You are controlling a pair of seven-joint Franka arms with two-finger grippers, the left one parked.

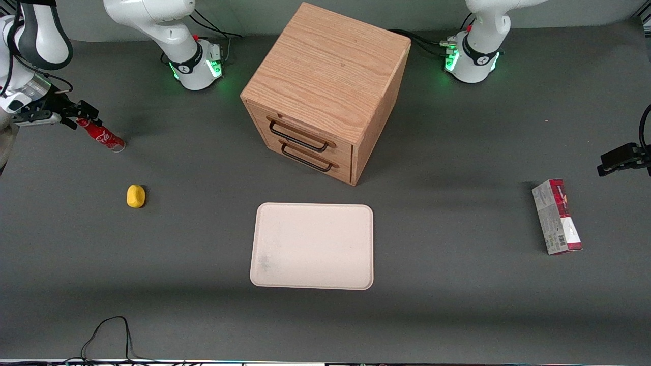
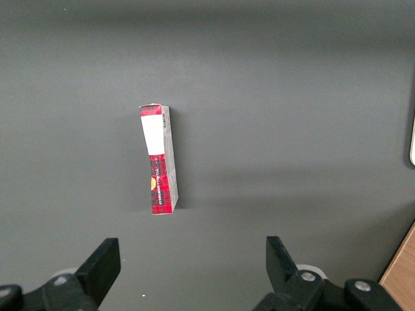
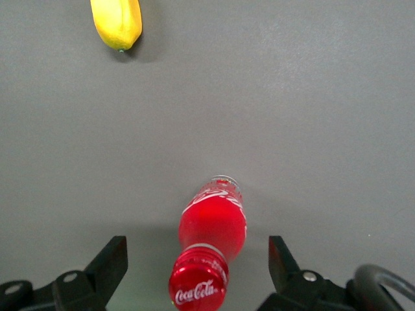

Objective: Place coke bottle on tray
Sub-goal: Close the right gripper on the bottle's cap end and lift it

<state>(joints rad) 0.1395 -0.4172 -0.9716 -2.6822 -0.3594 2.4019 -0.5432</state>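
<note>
The coke bottle [image 1: 103, 136] is small and red with white script. It stands upright on the grey table at the working arm's end, cap toward the arm and silvery base down. My gripper [image 1: 81, 117] is at its cap end. In the right wrist view the bottle [image 3: 213, 227] sits between the two black fingers [image 3: 111, 260], which stand wide apart and do not touch it; the gripper [image 3: 196, 253] is open. The cream tray [image 1: 313, 254] lies empty near the table's middle, nearer the front camera than the cabinet and well away from the bottle.
A wooden drawer cabinet [image 1: 325, 86] stands just above the tray in the front view. A small yellow lemon-like object [image 1: 136, 196] lies nearer the front camera than the bottle and shows in the right wrist view [image 3: 117, 23]. A red-and-grey carton [image 1: 557, 216] lies toward the parked arm's end.
</note>
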